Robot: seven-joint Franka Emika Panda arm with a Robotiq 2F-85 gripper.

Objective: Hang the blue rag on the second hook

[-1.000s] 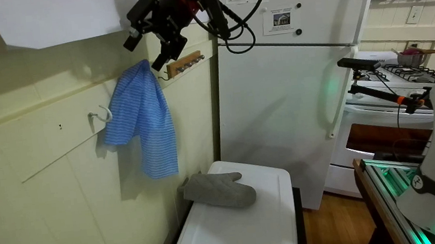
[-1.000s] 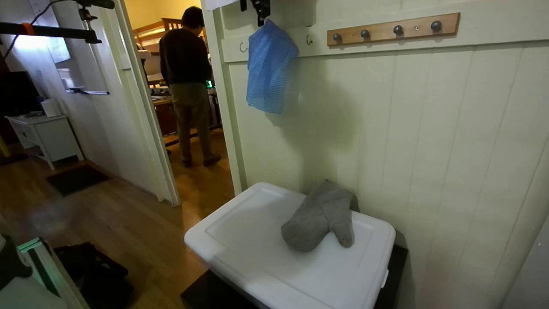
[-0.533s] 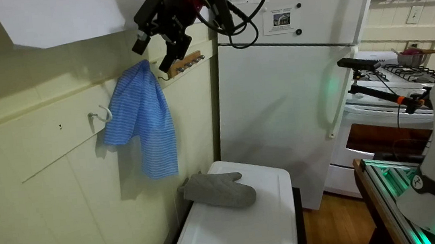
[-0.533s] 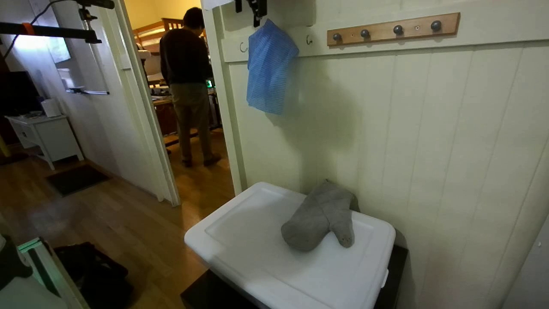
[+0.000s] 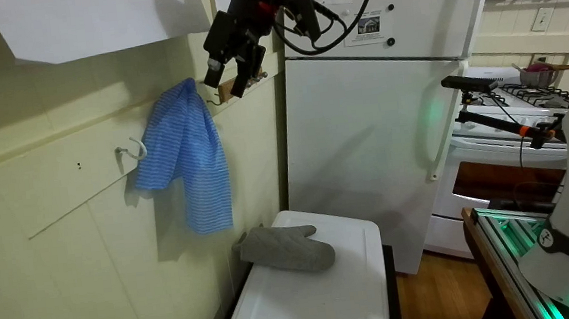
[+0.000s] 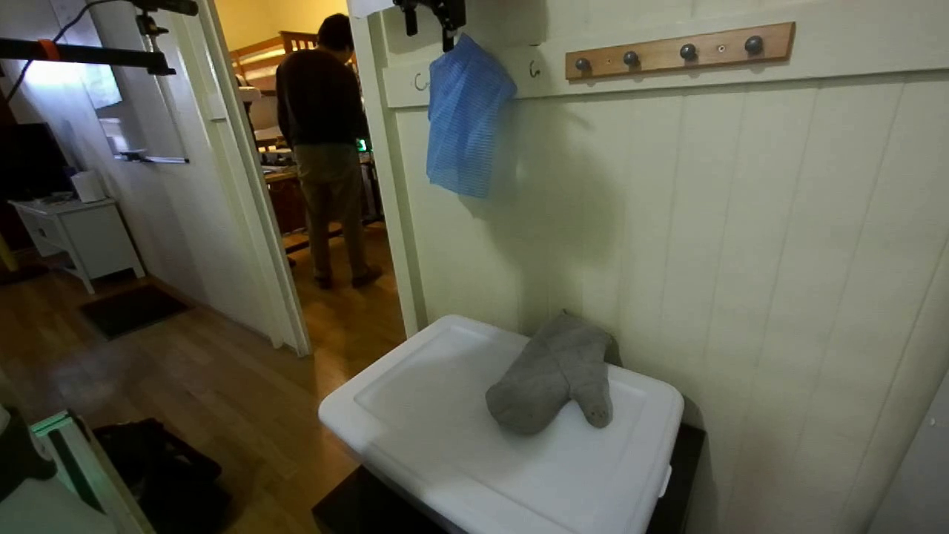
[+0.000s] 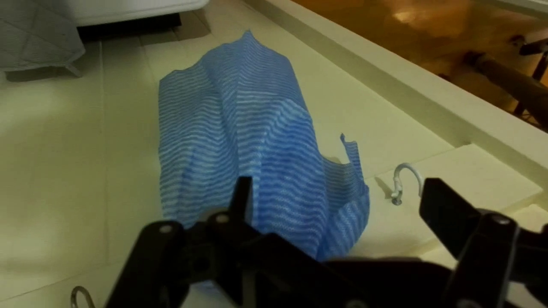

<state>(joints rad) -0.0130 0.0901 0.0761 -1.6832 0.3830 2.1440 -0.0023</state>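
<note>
Near top of blue rag (image 5: 187, 151), end effector (image 5: 227, 82): jaws well apart, gripping nothing! Rag hangs with bare hook (image 5: 143, 150) either side; second hook hidden, presumably behind it. Now back straight off, slowly; don't brush rag loose.
</note>
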